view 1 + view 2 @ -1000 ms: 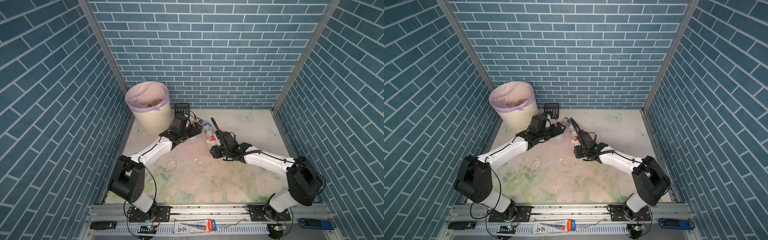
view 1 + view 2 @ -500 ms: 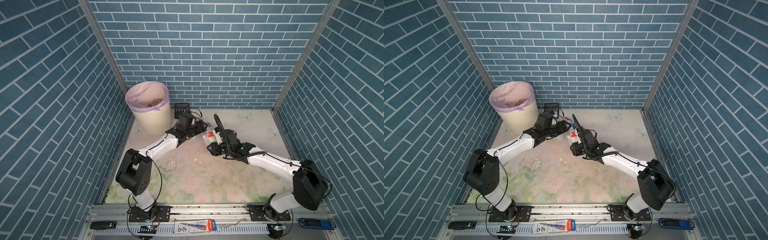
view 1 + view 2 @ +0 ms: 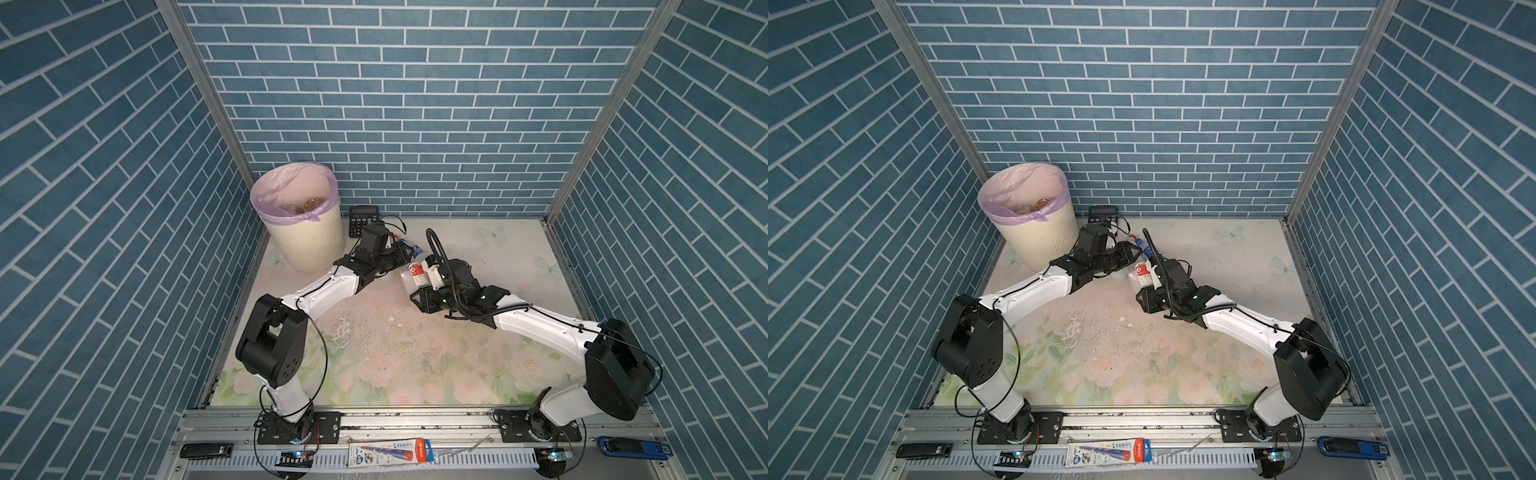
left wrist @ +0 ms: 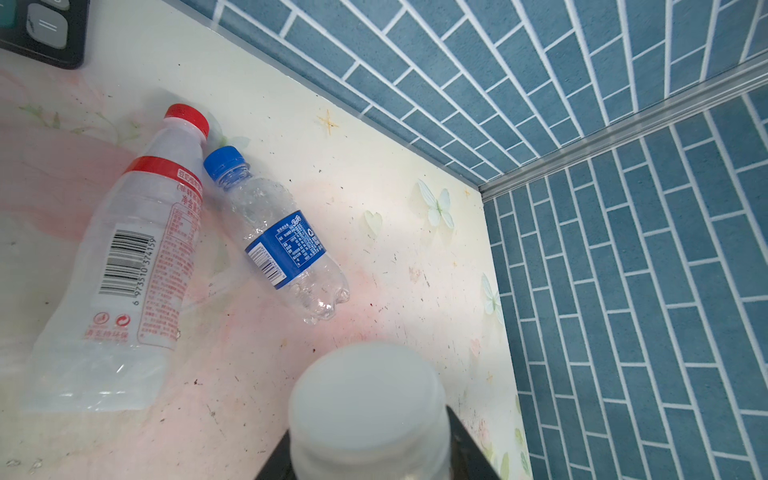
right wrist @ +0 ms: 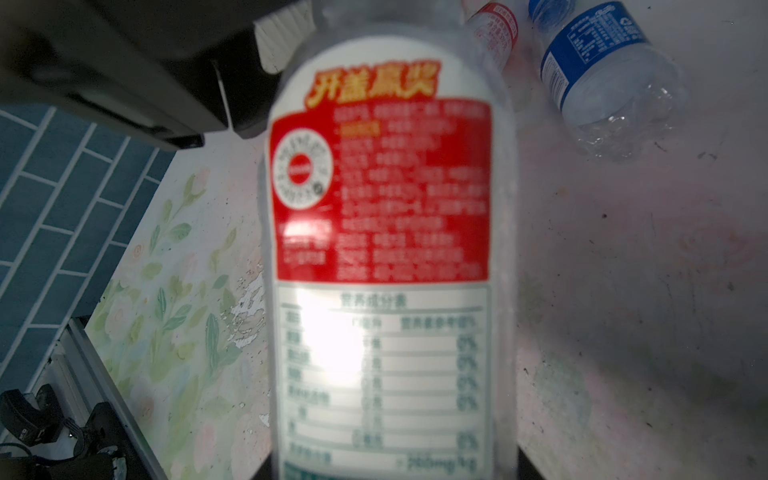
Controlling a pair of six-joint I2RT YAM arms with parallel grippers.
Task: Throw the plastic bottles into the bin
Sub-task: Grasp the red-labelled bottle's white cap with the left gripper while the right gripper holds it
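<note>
We see one bin [image 3: 309,245] in the far left corner, with a lilac bag [image 3: 266,208] over its rim. Something brown and round [image 3: 311,204] lies inside, but we cannot count what is in there. Outside it we count three bottles. The red-label bottle [image 5: 382,249] is held between the two arms. The right pincer [image 3: 424,286] is closed on its body. The left pincer [image 3: 404,261] has its dark jaws tight on both sides of the white cap end. The red-cap bottle [image 4: 137,249] and the blue-cap bottle [image 4: 286,245] lie flat on the counter [image 3: 415,365], side by side near the back wall, caps almost touching. One black calculator [image 3: 362,220] sits just beside the bin, near the red-cap bottle. The left arm [image 3: 324,286] stretches between the bin and the held bottle.
</note>
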